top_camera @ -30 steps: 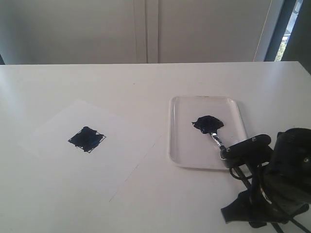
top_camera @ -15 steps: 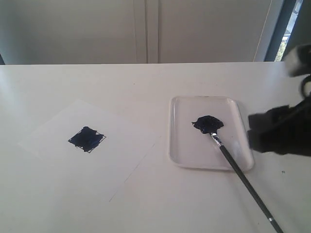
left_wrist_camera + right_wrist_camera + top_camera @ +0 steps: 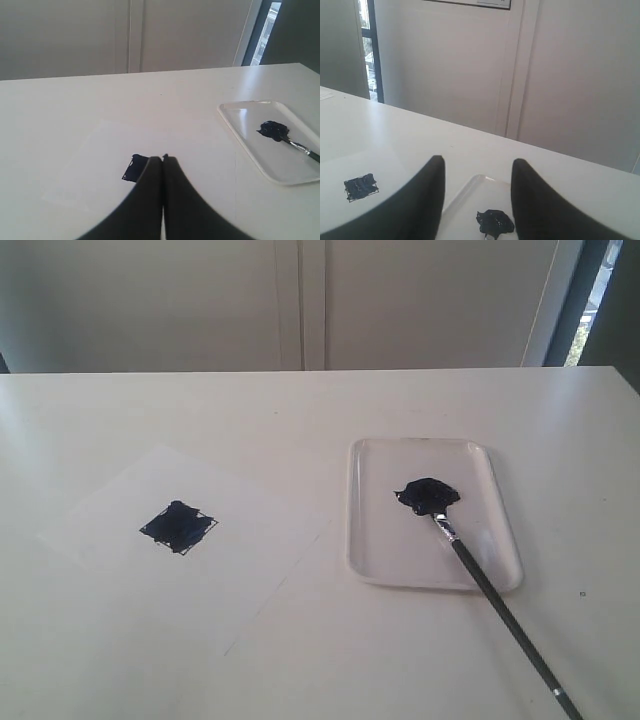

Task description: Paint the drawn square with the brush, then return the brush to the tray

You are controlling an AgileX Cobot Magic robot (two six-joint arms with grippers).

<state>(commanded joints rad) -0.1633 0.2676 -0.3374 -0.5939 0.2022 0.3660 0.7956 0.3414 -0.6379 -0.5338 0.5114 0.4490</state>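
1. Lying slantwise at the right of the scene, the brush [image 3: 500,605] has its bristles in the dark paint blob [image 3: 428,495] on the tray [image 3: 400,555]. Its handle crosses the tray's near rim and runs out over the surface [image 3: 300,405] toward the near right.
2. The drawn square [image 3: 178,526], on the paper sheet [image 3: 220,580] at the left, is filled dark, so the painting looks done. The brush appears returned, though only its head end sits inside the tray.
3. The left tool [image 3: 163,160] has its jaws pressed together with nothing between them. The right tool [image 3: 478,161] has its jaws well apart and grips nothing; neither touches the brush.
4. The brush should be light, stiff and thin. Its round handle may roll or slip in a loose grip, and the wet bristles are soft and would smear.
5. If it needs moving, the bare handle just beyond the near rim looks the best hold, well clear of the wet end.
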